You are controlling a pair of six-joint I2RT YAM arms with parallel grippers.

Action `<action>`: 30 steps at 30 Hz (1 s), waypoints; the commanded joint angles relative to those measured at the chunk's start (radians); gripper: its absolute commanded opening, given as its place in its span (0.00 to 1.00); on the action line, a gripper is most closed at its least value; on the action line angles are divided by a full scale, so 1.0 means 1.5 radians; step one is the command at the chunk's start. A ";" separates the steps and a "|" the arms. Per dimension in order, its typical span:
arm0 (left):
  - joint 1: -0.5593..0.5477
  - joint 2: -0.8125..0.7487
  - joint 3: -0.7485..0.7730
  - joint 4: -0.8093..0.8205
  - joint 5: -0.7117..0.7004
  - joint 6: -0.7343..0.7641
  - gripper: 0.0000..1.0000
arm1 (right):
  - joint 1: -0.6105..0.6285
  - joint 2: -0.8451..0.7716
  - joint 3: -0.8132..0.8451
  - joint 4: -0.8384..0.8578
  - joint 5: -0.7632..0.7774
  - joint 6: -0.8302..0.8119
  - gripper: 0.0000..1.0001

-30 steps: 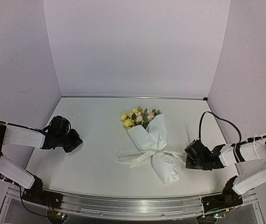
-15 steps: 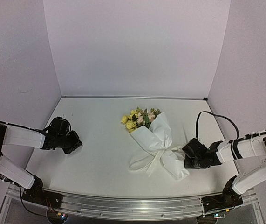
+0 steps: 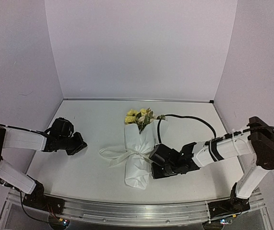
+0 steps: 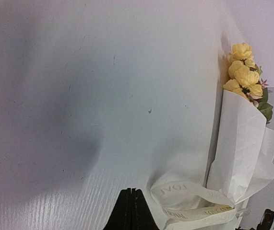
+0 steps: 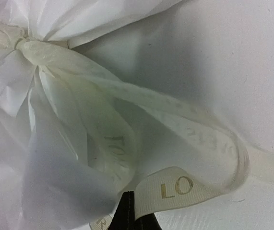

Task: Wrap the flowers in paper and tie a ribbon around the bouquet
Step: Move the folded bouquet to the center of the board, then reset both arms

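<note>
Find the bouquet (image 3: 137, 153) lying flat at the middle of the table (image 3: 93, 120), flowers (image 3: 137, 117) to 12 o'clock, closed paper (image 3: 137, 175) end to 6. Note the ribbon (image 3: 115, 154) knotted round the waist, loops spilling to 9 o'clock. Looks like the last touch-up: tightening or tidying the bow.

Log the right gripper (image 3: 154, 165) as fully closed, tips against the wrap at 3 o'clock of the waist. In the right wrist view, see a lettered band crossing just past the fingertips (image 5: 127, 215). Cannot tell whether pinched between them or only lying against them. Log the left gripper (image 3: 80, 143) as closed too, nothing in it, low over the table at 9 o'clock, apart from the bow loops.

To do it well:
- Confirm a real pinch on a tail, not a loop, before any pull.
- Pull flat along the table toward 3 o'clock, slowly, to cinch the knot and not slide the whole bundle.
- Bring the left in from 9 o'clock to pin the wrap below the knot, or to take the other tail.
- Keep off the blooms and avoid creasing the thin sheet.
- Stop once snug.
</note>
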 commanded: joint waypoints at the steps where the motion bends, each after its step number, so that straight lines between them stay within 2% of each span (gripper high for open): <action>1: -0.002 -0.022 0.027 0.001 0.017 0.030 0.00 | -0.005 -0.041 -0.008 -0.046 0.033 -0.019 0.00; 3: -0.007 -0.023 0.034 -0.003 0.021 0.040 0.01 | -0.005 -0.064 -0.013 -0.068 0.041 -0.035 0.03; 7: -0.029 -0.024 0.060 -0.026 0.005 0.062 0.08 | -0.006 -0.101 -0.005 -0.114 0.046 -0.059 0.29; 10: -0.041 -0.038 0.074 -0.037 -0.009 0.074 0.15 | -0.006 -0.130 -0.008 -0.133 0.056 -0.068 0.45; 13: -0.052 -0.061 0.092 -0.069 -0.025 0.089 0.30 | -0.005 -0.167 -0.017 -0.147 0.075 -0.079 0.60; 14: -0.055 -0.068 0.101 -0.077 -0.030 0.096 0.35 | -0.005 -0.182 -0.020 -0.153 0.081 -0.084 0.75; 15: -0.059 -0.075 0.111 -0.086 -0.035 0.103 0.38 | -0.005 -0.200 -0.022 -0.161 0.088 -0.092 0.96; 17: -0.067 -0.091 0.130 -0.101 -0.045 0.121 0.43 | -0.006 -0.228 -0.026 -0.171 0.104 -0.104 0.98; 20: -0.075 -0.117 0.155 -0.115 -0.052 0.149 0.58 | -0.009 -0.270 -0.029 -0.192 0.136 -0.127 0.98; 21: -0.076 -0.128 0.161 -0.118 -0.054 0.158 0.66 | -0.011 -0.284 -0.027 -0.202 0.150 -0.136 0.98; 22: -0.076 -0.141 0.170 -0.120 -0.055 0.170 0.85 | -0.015 -0.303 -0.027 -0.216 0.160 -0.141 0.98; 23: -0.077 -0.154 0.177 -0.122 -0.059 0.178 0.95 | -0.021 -0.321 -0.029 -0.229 0.174 -0.148 0.98; 25: -0.077 -0.178 0.190 -0.125 -0.068 0.197 0.99 | -0.039 -0.358 -0.039 -0.244 0.195 -0.161 0.98; 30: -0.077 -0.224 0.222 -0.148 -0.140 0.229 1.00 | -0.095 -0.457 -0.074 -0.263 0.218 -0.200 0.98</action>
